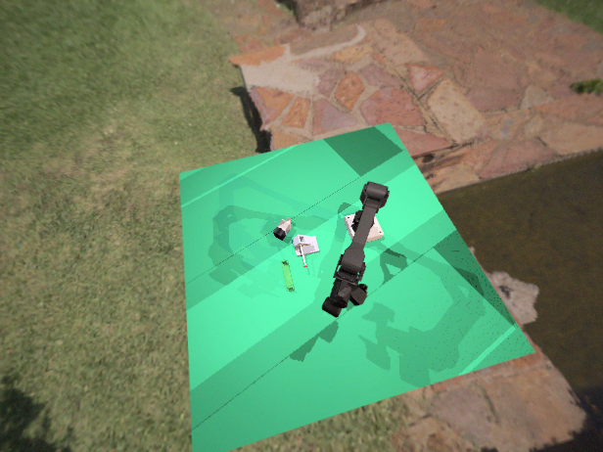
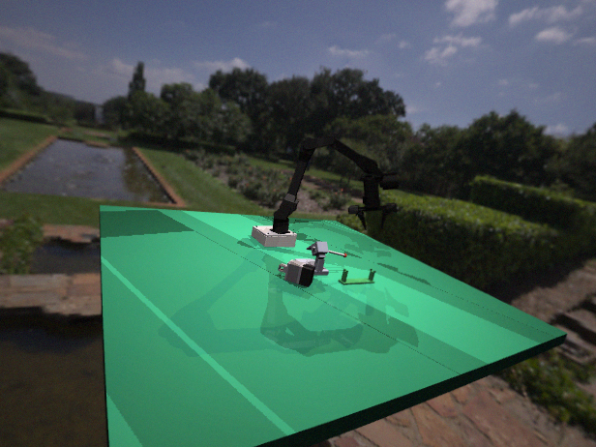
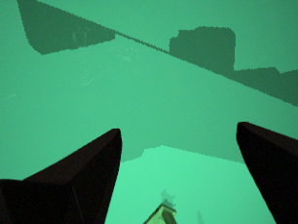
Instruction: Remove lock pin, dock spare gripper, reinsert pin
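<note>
The white mount stands mid-table with the thin lock pin through its socket, red tip sticking out. The spare gripper, grey and black, lies on the table just beside the mount. My gripper is open and empty. It hangs well above the table, off to the side of the mount on the pin's red-tip side, touching nothing. In the wrist view bare table and a small pale tip show between the fingers.
A flat green rack with two small posts lies near the pin's tip. The arm's white base stands behind the mount. The green table carries them all. A small pale tip peeks in at the wrist view's bottom edge.
</note>
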You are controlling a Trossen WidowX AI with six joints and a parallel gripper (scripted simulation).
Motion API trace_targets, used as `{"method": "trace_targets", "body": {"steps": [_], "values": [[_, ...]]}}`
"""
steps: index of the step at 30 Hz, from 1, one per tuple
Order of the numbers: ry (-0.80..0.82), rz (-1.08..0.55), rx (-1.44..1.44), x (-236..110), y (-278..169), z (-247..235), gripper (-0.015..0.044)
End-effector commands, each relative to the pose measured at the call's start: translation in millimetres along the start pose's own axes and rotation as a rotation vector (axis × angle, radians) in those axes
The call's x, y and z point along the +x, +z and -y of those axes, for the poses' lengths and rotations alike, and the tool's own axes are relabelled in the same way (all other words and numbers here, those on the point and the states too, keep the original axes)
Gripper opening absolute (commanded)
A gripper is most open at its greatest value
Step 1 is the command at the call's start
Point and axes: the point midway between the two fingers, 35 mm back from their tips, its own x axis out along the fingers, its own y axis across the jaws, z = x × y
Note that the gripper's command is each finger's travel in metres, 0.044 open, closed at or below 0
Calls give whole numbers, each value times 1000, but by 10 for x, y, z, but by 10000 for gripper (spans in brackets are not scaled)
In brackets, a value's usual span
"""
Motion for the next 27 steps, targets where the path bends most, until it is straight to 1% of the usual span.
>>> {"method": "trace_targets", "body": {"steps": [1, 6, 12, 15, 18, 21, 25, 27], "values": [[52, -51, 173, -101, -506, -42, 300], [131, -111, 415, -279, -1171, -230, 300], [226, -166, 703, -544, -1838, -601, 300], [254, -179, 787, -632, -2005, -735, 300], [259, -182, 803, -649, -2036, -761, 300], [259, -181, 803, -512, -2042, -773, 300], [259, -181, 804, -117, -2043, -844, 300], [259, -181, 804, 27, -2036, -884, 300]]}}
